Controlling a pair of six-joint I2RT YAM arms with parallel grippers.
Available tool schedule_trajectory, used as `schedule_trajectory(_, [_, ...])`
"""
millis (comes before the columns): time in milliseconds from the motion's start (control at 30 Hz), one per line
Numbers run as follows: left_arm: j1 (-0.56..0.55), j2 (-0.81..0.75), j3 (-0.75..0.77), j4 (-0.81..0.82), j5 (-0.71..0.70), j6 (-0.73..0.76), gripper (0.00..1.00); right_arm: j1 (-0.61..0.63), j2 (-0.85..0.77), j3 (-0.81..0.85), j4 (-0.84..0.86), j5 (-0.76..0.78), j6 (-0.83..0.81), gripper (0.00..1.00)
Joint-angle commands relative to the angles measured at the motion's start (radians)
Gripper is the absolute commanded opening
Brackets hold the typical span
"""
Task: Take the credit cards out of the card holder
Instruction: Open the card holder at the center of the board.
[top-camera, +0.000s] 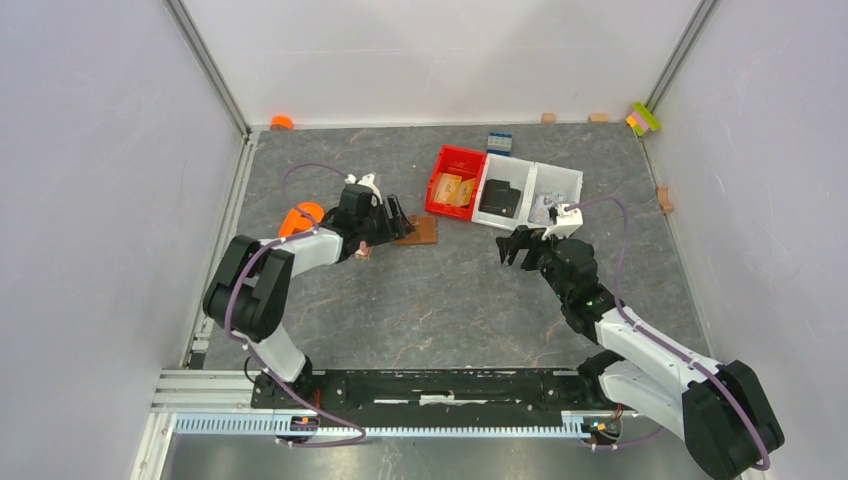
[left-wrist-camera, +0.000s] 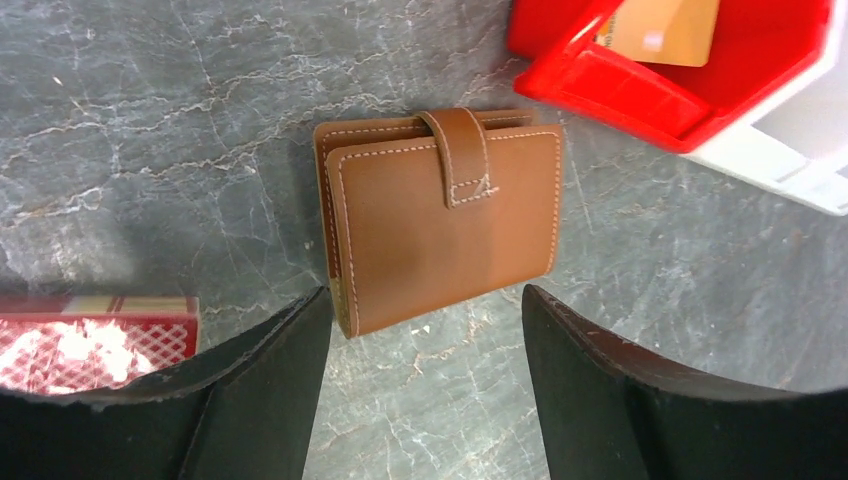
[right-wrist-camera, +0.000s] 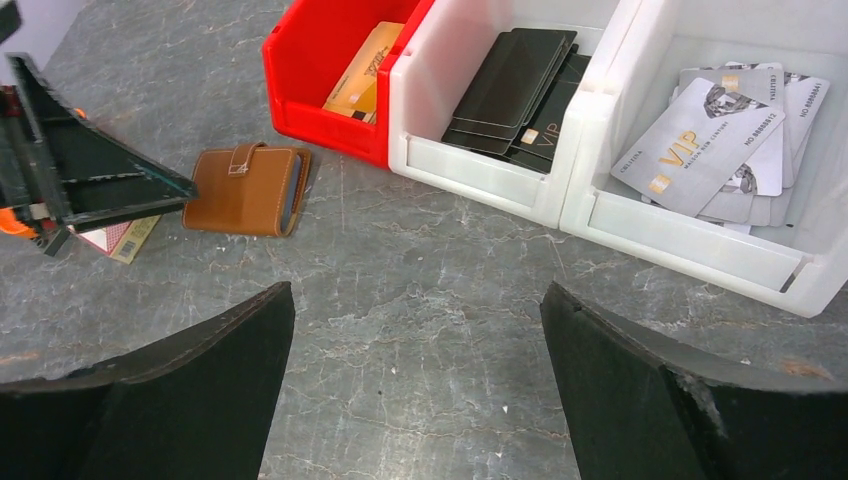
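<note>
The card holder (top-camera: 417, 232) is a brown leather wallet with white stitching, lying flat on the grey table with its strap tab (left-wrist-camera: 460, 155) folded over the front. My left gripper (left-wrist-camera: 425, 297) stands open just at its near edge, and the holder's corner sits beside the left finger (left-wrist-camera: 290, 350), not clamped. Only a thin grey-blue edge (right-wrist-camera: 291, 196) shows at the holder's open side, so the credit cards inside stay hidden. My right gripper (right-wrist-camera: 417, 292) hangs open over bare table in front of the bins, with nothing between its fingers.
A red bin (top-camera: 437, 182) holding orange-tan cards (right-wrist-camera: 360, 72) stands just beyond the holder. Beside it are white bins (right-wrist-camera: 480, 165) with black cards (right-wrist-camera: 515, 85) and silvery cards (right-wrist-camera: 700, 145). A red patterned pack (left-wrist-camera: 95, 345) lies left of my left gripper.
</note>
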Motion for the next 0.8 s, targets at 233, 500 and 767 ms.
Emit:
schedule_trajectory(233, [-0.004,0.159,0.148,-0.119,0.096,0.054,0.50,0.000,0.014,0.034,0.045,-0.028,-0.009,0.98])
schedule_trajectory(500, [-0.037,0.052,0.107,-0.105,0.062,0.093,0.03,0.000,0.040,0.045,0.043,-0.058,-0.011,0.98])
schedule_trajectory(767, [-0.186,-0.093,0.097,-0.146,-0.156,0.212,0.02,0.000,0.126,0.112,-0.001,-0.155,-0.049,0.93])
